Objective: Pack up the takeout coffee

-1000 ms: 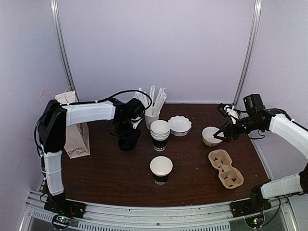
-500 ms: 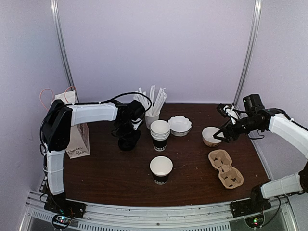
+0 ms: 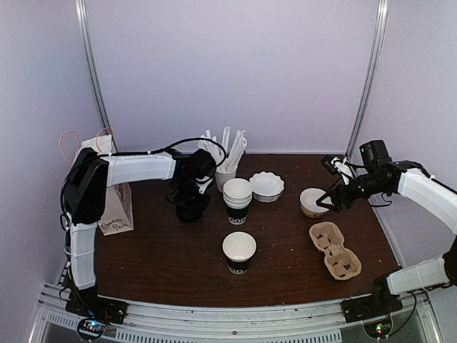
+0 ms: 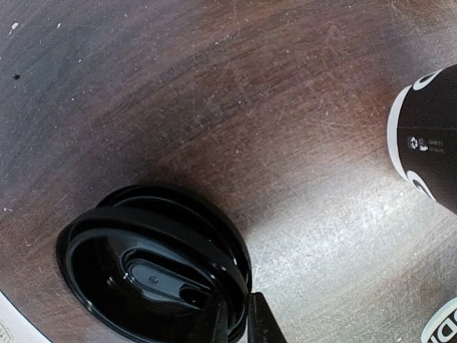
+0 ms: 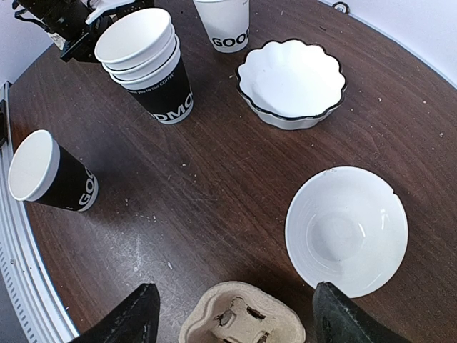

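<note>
The takeout coffee cup (image 3: 239, 253) is seen upright and uncovered near the middle of the worktop (image 3: 164, 250), toward its near edge. It is black, with white lettering. The left tool (image 4: 239, 323) is set over a black lid (image 4: 143, 275) lying toward the far left of the worktop, and the lid's rim is right by the nearly closed fingers. The right tool (image 5: 232, 321) is spread wide and empty above the right side, over a cream bowl (image 5: 348, 229) and a cardboard cup carrier (image 5: 275, 314).
</note>
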Controlling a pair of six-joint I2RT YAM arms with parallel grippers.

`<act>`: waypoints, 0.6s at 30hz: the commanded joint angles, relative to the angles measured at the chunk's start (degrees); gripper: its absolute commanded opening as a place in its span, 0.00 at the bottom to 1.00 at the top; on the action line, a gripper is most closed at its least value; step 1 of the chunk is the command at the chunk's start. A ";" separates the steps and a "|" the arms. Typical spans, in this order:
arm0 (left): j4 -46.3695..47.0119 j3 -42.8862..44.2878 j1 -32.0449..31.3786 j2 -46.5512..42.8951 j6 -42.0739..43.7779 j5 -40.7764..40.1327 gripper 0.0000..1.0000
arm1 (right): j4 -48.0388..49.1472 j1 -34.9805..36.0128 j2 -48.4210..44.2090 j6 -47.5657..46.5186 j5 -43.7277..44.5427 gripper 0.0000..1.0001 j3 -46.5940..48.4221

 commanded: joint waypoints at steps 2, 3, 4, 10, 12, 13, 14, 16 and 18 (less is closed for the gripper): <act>-1.31 0.50 0.32 -4.62 0.60 1.00 0.07 | 1.11 -0.29 0.39 -0.78 0.21 0.77 -0.46; -1.99 0.73 0.32 -5.21 0.74 1.08 0.07 | 1.11 -0.33 0.42 -0.76 0.12 0.77 -0.45; -2.70 1.01 0.32 -5.85 0.90 1.17 0.06 | 1.10 -0.31 0.42 -0.76 0.11 0.78 -0.45; -5.88 2.09 0.32 -14.25 2.79 2.73 0.05 | 0.36 -0.34 0.30 -0.67 -0.46 0.76 0.33; -4.89 2.47 0.19 -18.13 5.03 6.46 0.05 | -0.94 -0.34 0.28 0.66 -1.30 0.76 2.47; -3.49 2.55 0.03 -20.29 6.32 8.96 0.05 | -1.77 -0.34 0.37 1.71 -2.18 0.75 4.33; -1.77 2.57 -0.21 -22.32 7.77 11.61 0.06 | -2.94 -0.34 0.60 2.64 -3.55 0.75 6.63; 1.79 3.11 -0.62 -25.92 9.62 16.58 0.08 | -5.31 -0.34 1.63 4.58 -8.46 0.76 11.95; 5.25 4.42 -0.65 -28.71 10.27 21.68 0.08 | -5.82 -0.06 3.55 8.63 -14.84 0.83 16.89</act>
